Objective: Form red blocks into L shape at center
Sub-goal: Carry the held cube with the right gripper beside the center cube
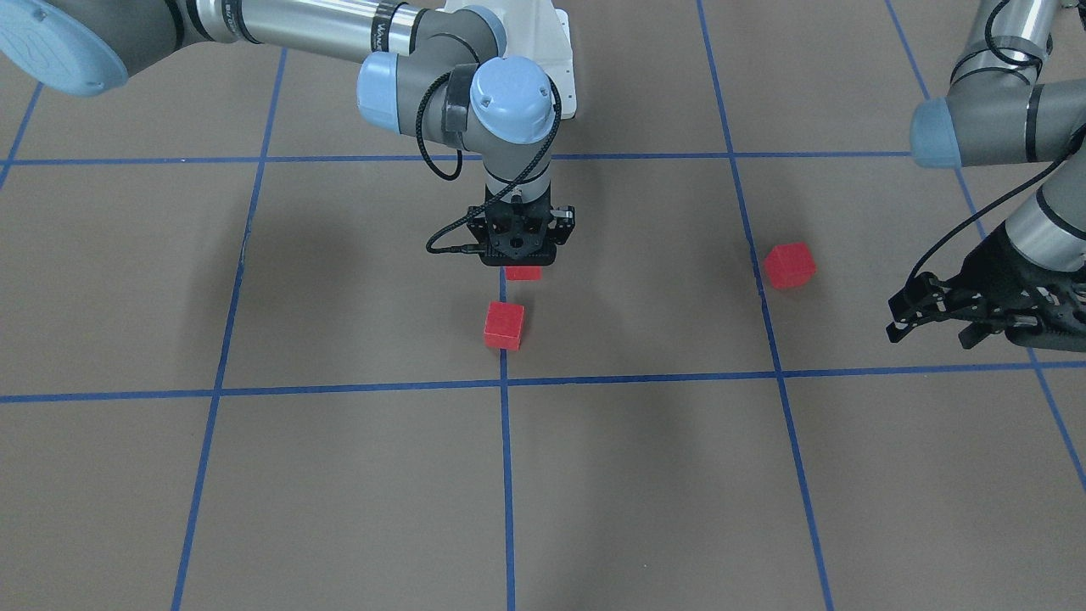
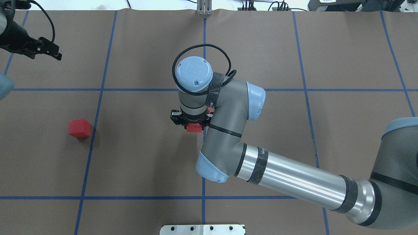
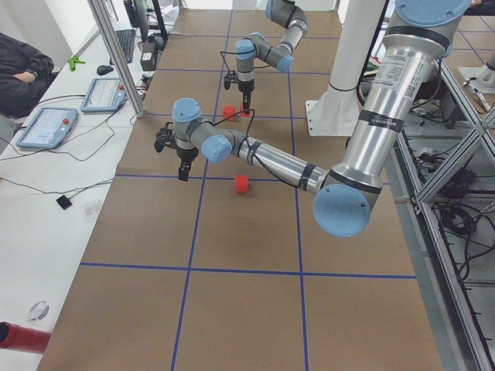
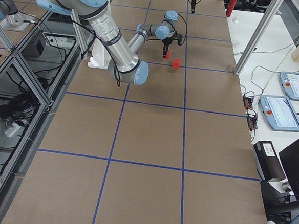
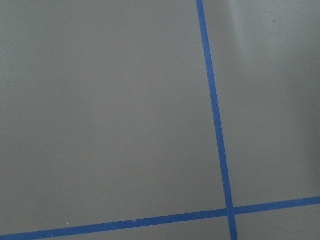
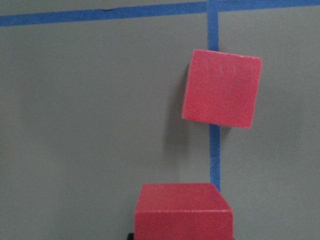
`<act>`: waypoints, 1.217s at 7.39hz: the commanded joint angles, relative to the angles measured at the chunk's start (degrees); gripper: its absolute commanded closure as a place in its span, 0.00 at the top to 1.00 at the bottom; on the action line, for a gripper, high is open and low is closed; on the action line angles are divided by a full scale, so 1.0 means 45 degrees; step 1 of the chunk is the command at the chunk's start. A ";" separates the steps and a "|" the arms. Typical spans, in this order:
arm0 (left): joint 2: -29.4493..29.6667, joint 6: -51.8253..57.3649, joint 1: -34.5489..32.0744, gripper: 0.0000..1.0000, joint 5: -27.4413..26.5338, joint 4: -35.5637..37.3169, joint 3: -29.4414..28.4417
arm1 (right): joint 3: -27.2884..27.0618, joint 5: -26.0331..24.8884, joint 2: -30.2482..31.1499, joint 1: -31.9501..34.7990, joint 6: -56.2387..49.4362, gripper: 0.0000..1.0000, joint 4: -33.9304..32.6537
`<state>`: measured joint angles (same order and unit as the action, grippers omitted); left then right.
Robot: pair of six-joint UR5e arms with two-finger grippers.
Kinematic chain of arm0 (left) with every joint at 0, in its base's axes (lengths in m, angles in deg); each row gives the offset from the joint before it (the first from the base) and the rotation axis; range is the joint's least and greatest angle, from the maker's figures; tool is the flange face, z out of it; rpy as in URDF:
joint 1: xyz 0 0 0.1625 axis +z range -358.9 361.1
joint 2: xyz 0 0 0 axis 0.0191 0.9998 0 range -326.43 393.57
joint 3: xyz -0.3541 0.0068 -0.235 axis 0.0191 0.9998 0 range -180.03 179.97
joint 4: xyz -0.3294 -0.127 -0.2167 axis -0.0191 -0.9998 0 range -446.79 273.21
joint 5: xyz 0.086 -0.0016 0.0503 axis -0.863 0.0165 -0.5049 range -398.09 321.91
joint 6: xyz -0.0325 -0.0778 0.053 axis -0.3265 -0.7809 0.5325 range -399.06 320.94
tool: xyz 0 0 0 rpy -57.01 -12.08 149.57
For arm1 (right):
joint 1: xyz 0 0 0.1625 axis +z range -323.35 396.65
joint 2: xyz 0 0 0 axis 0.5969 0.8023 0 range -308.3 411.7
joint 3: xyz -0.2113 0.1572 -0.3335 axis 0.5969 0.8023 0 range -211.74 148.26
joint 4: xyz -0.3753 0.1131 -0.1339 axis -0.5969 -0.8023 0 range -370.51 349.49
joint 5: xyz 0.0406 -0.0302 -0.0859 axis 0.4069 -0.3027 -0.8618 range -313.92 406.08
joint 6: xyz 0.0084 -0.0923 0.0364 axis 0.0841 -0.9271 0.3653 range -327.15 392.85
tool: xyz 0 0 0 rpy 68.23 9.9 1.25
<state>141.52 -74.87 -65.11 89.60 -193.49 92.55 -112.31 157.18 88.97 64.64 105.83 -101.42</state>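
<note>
My right gripper (image 1: 522,260) points straight down, shut on a red block (image 1: 523,272) that is low over the floor, on the middle tape line. In the right wrist view this block (image 6: 183,211) fills the bottom edge. A second red block (image 1: 504,326) lies on the same tape line just beyond it, slightly turned, short of the center crossing (image 1: 504,382). It also shows in the right wrist view (image 6: 222,88). The third red block (image 1: 789,265) lies apart, one grid square toward my left side. My left gripper (image 1: 933,312) hovers open and empty beyond that block.
The white robot base (image 1: 543,51) sits at the table's near edge. My right forearm (image 2: 294,178) stretches low across the right half. A side table with tablets (image 3: 46,127) and a frame post (image 3: 116,62) border the far side.
</note>
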 commanded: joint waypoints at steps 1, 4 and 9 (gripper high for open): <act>-0.0005 -0.0012 0.0006 1.00 0.0003 0.0019 -0.0007 | 0.0151 -0.0447 0.0096 -0.0011 -0.0046 0.00 0.0025; -0.0005 -0.0012 0.0026 1.00 0.0003 0.0020 -0.0026 | 0.0365 -0.1231 0.0096 0.0009 -0.0164 0.00 0.0161; -0.0005 -0.0012 0.0026 1.00 0.0003 0.0020 -0.0046 | 0.0952 -0.1640 0.0096 0.0048 -0.0437 0.00 0.1138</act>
<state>141.49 -74.88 -65.00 89.61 -193.40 92.30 -108.23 150.57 89.41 64.79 104.25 -96.73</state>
